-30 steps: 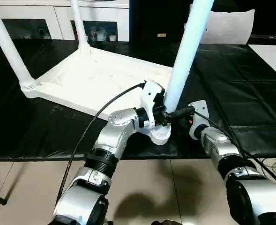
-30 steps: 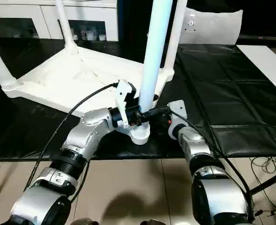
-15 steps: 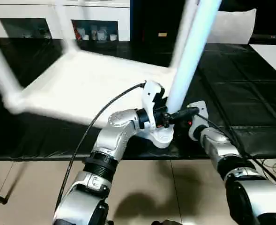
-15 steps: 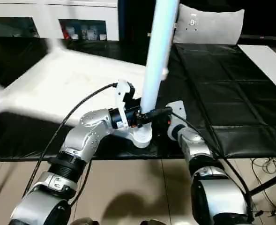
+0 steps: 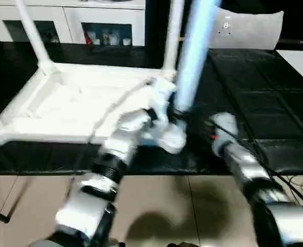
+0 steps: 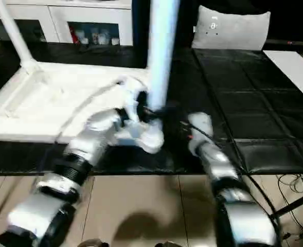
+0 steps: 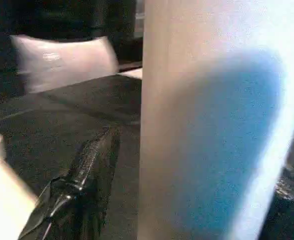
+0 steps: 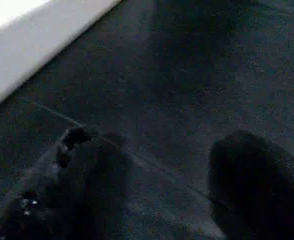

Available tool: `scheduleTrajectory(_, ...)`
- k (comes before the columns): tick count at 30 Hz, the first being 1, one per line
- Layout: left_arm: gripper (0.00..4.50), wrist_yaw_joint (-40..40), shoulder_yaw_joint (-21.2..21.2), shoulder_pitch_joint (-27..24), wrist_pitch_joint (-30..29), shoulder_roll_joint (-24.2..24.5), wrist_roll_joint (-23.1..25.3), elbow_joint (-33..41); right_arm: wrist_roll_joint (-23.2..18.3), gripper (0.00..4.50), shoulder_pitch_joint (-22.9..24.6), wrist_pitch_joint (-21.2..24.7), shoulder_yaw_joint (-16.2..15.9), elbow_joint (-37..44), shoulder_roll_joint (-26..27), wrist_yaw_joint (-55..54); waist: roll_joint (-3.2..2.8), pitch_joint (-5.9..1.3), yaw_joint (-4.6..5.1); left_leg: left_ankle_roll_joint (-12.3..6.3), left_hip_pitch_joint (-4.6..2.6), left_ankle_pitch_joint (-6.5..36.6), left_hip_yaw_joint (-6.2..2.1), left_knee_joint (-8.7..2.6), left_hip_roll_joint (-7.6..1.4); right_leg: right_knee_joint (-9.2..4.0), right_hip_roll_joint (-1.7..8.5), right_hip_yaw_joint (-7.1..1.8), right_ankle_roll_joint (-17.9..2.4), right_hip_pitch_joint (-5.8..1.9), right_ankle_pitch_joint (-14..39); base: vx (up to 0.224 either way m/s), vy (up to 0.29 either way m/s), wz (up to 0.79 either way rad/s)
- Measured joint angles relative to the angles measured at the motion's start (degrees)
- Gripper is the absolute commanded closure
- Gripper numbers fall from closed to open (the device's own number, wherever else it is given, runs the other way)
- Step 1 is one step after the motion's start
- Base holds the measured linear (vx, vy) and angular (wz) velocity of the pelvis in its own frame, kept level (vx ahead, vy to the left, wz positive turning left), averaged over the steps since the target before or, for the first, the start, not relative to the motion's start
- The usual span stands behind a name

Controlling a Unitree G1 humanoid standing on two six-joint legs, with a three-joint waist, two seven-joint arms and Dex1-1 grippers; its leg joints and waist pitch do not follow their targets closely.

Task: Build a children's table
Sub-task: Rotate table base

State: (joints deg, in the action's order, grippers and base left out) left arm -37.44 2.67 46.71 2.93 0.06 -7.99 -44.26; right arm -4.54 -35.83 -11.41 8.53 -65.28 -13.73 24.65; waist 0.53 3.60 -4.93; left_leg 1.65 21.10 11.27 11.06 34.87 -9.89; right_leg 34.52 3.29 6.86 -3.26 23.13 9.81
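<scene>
Two black fingers of the left gripper [image 5: 173, 114] bracket the base of a long, tapered, round white plastic leg [image 5: 192, 56]; in the left wrist view one finger [image 7: 82, 175] lies alongside the shaft, so the claw appears pinched on it, though blur prevents confirming contact. The right gripper [image 8: 161, 180] hangs just beside, its fingers spread, with nothing between them but black table covering [image 5: 254, 98].

The held leg stands nearly upright in the near corner socket [image 5: 169, 140] of the white square plastic table top [image 5: 74, 105], which lies underside-up on the covering, at its near edge. Other legs rise from other corners.

Handling estimate: the hollow-looking plastic should be light, stiff and smooth, hence slippery under a narrow pinch. Grip the leg low, near the socket, where leverage is smallest. Steady the top by its rim or ribs.
</scene>
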Motion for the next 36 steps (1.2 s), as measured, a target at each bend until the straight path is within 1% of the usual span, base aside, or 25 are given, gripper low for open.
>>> scheduleTrajectory(2,1.30,1.21,-0.67,-0.39,0.81,0.57,0.35,-1.67,-1.19,0.00,1.75,0.04,0.71,2.20,-0.49,1.45,0.01,0.00,-0.04,0.00,0.01,0.00,0.02,0.01,0.00,-0.01,0.00,-0.01,0.01,0.00,-0.01,0.000,0.000,0.00)
scheduleTrajectory(4,1.30,0.13,-1.08,-2.76,1.35,0.47,-0.15,-1.27,-2.83,0.00,4.36,0.11,1.20,6.60,-0.47,2.95,0.03,0.02,-0.30,-0.01,0.04,0.00,0.02,0.01,0.00,-0.04,0.02,-0.01,0.05,-0.01,0.01,0.000,0.000,0.00)
scheduleTrajectory(7,1.30,-3.30,-1.13,-8.52,0.48,-0.23,-2.48,3.99,-4.87,0.00,8.25,1.73,1.37,14.90,-0.25,4.00,0.08,0.05,-0.68,-0.05,0.17,0.03,0.03,0.00,0.00,-0.11,0.04,0.00,0.07,0.07,0.02,0.000,0.000,0.00)
scheduleTrajectory(10,1.30,-5.31,-0.16,-15.32,-1.43,1.12,-4.63,14.40,-6.49,0.00,15.42,3.63,1.34,29.18,0.37,3.38,0.04,0.02,-0.91,-0.12,0.16,0.09,0.04,-0.10,-0.01,-0.11,0.04,-0.01,0.12,0.08,0.18,0.000,0.000,0.00)
scheduleTrajectory(12,1.30,-5.48,0.36,-19.46,-2.74,3.43,-4.84,20.14,-7.42,0.00,20.08,8.03,1.27,38.19,1.26,1.87,0.04,0.02,-0.86,-0.10,0.07,0.08,0.06,-0.23,0.00,-0.09,0.04,0.00,0.16,0.07,0.27,0.000,0.000,0.00)
scheduleTrajectory(14,1.30,-4.51,0.29,-22.83,-4.53,5.35,-4.84,25.45,-8.19,0.00,23.78,13.39,0.79,45.46,1.83,0.39,0.06,0.03,-0.60,-0.07,-0.04,0.07,0.07,-0.28,0.00,-0.09,0.04,0.00,0.23,0.00,0.33,0.000,0.000,0.00)
scheduleTrajectory(16,1.30,-2.93,-0.91,-26.14,-7.05,6.50,-4.81,31.05,-8.18,0.00,26.95,16.59,-0.41,51.09,1.91,-0.58,0.05,0.02,-0.31,0.02,-0.05,0.08,0.08,-0.30,0.00,-0.14,0.04,0.00,0.55,-0.05,0.52,0.000,0.000,0.00)
scheduleTrajectory(17,1.30,-2.01,-1.92,-28.59,-8.45,6.99,-4.80,34.34,-7.97,0.00,28.60,17.50,-1.86,53.64,1.86,-0.44,0.07,0.02,-0.04,0.13,-0.16,0.15,0.08,-0.30,0.00,-0.17,0.04,-0.01,0.59,-0.16,0.55,0.000,0.000,0.00)
scheduleTrajectory(19,1.30,-0.81,-2.79,-30.87,-10.74,7.77,-4.73,37.05,-6.93,0.00,29.89,18.39,-3.24,55.51,1.82,-0.45,0.11,0.05,0.23,0.33,-0.12,0.23,0.08,-0.33,0.00,-0.37,0.03,0.01,0.64,-0.17,0.53,0.000,0.000,0.00)
scheduleTrajectory(21,1.30,0.61,-3.30,-35.03,-13.08,8.42,-4.75,42.40,-6.53,0.00,31.58,19.24,-4.04,58.87,1.87,-0.85,0.14,0.03,0.49,0.33,-0.14,0.23,0.09,-0.36,0.00,-0.50,0.03,0.01,0.66,-0.25,0.52,0.000,0.000,0.00)
scheduleTrajectory(22,1.30,1.83,-4.12,-38.02,-14.50,8.51,-4.81,45.20,-6.55,0.00,32.79,20.18,-4.25,61.47,1.86,-1.12,0.21,0.03,0.59,0.33,-0.14,0.23,0.09,-0.36,0.01,-0.56,0.03,0.00,0.67,-0.26,0.53,0.000,0.000,0.00)
scheduleTrajectory(24,1.30,4.64,-5.46,-41.21,-15.88,8.45,-4.77,47.37,-6.59,0.00,34.19,21.30,-4.51,64.93,1.86,-1.50,0.34,0.10,0.69,0.33,-0.12,0.23,0.09,-0.36,0.02,-0.58,0.03,0.00,0.68,-0.25,0.53,0.000,0.000,0.00)
scheduleTrajectory(25,1.30,6.42,-6.44,-41.88,-16.37,8.27,-4.60,47.56,-6.59,0.00,34.26,21.85,-4.53,65.88,1.85,-1.76,0.47,0.14,0.69,0.33,-0.12,0.23,0.08,-0.36,0.02,-0.59,0.03,0.01,0.71,-0.26,0.51,0.000,0.000,0.00)
scheduleTrajectory(27,1.30,10.91,-8.29,-42.30,-16.24,6.96,-2.89,47.80,-6.53,0.00,34.42,22.62,-4.55,67.97,1.90,-2.43,0.51,0.16,0.57,0.33,-0.12,0.23,0.08,-0.36,0.02,-0.63,0.03,0.01,0.76,-0.31,0.50,0.000,0.000,0.00)
scheduleTrajectory(28,1.30,14.07,-9.08,-42.44,-16.03,6.37,-1.05,47.98,-6.23,0.00,34.51,23.65,-4.49,69.83,2.06,-4.16,0.52,0.15,0.54,0.33,-0.13,0.23,0.07,-0.36,0.02,-0.73,0.03,0.01,0.79,-0.36,0.49,0.000,0.000,0.00)
scheduleTrajectory(32,1.30,17.94,-9.34,-42.91,-16.37,6.26,1.62,49.44,-6.52,0.00,34.61,29.09,-4.31,72.86,2.28,-6.75,0.77,0.03,0.65,0.31,-0.11,0.23,0.06,-0.38,0.02,-1.00,0.02,0.02,0.99,-0.48,0.37,0.000,0.000,0.00)
scheduleTrajectory(34,1.30,19.55,-8.72,-42.91,-17.51,6.23,2.43,50.78,-6.68,0.00,35.79,30.77,-4.76,74.31,2.36,-6.65,0.80,0.01,0.53,0.28,-0.09,0.26,0.06,-0.39,0.03,-1.11,0.02,0.01,1.07,-0.53,0.32,0.000,0.000,0.00)
scheduleTrajectory(36,1.30,21.13,-8.56,-42.78,-18.39,5.74,2.65,51.74,-6.58,0.00,36.92,31.36,-5.62,74.40,2.62,-6.67,0.81,0.00,0.49,0.25,-0.07,0.29,0.06,-0.40,0.04,-1.16,0.03,0.00,1.09,-0.55,0.30,0.000,0.000,0.00)
